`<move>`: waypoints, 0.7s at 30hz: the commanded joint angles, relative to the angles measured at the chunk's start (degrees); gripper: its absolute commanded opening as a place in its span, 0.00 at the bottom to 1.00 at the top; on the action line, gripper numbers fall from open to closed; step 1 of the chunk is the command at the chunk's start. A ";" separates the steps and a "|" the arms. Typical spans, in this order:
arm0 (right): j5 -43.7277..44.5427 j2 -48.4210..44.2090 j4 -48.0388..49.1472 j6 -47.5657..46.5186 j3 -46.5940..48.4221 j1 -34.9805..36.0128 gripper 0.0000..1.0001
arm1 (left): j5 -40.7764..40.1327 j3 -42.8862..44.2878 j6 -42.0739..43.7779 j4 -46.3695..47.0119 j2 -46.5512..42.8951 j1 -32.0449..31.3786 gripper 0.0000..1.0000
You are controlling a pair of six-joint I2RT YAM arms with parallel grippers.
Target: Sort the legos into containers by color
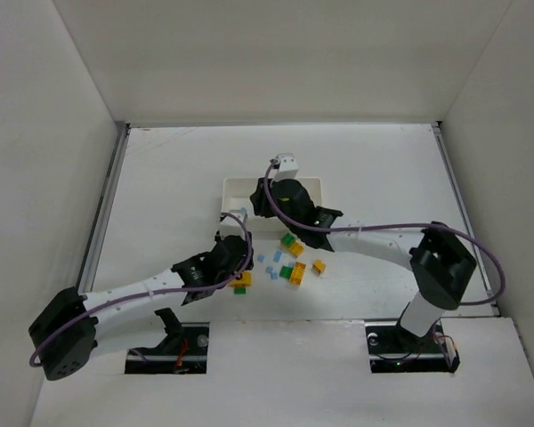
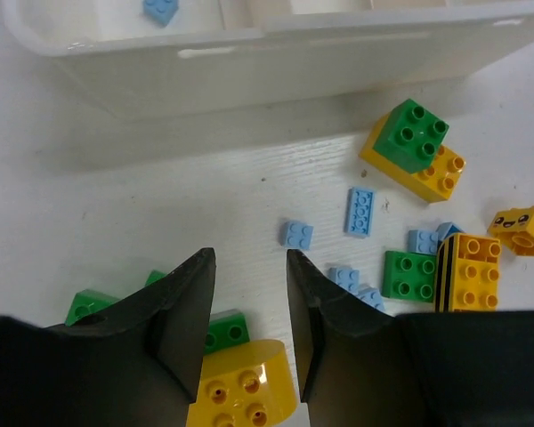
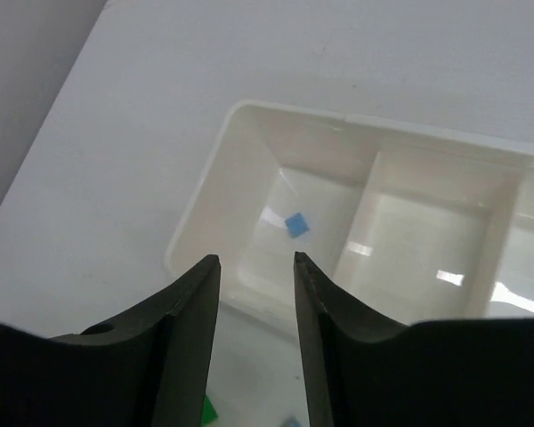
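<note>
The legos (image 2: pixel 414 133) are tiny studded bricks in green, yellow-orange and pale blue, scattered on the white table (image 1: pixel 178 169) near the white tray (image 3: pixel 205 222). One pale blue brick (image 3: pixel 295 224) lies in the tray's end compartment. The left end effector (image 2: pixel 249 267) stands apart and empty, with a small blue brick (image 2: pixel 296 234) on the table just ahead of its gap. The right end effector (image 3: pixel 256 267), also apart and empty, hangs above that end compartment.
</note>
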 commanded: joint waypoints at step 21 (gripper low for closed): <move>5.31 -31.22 0.35 9.36 -34.61 0.62 0.43 | -1.62 9.13 6.25 8.08 21.97 -4.18 0.35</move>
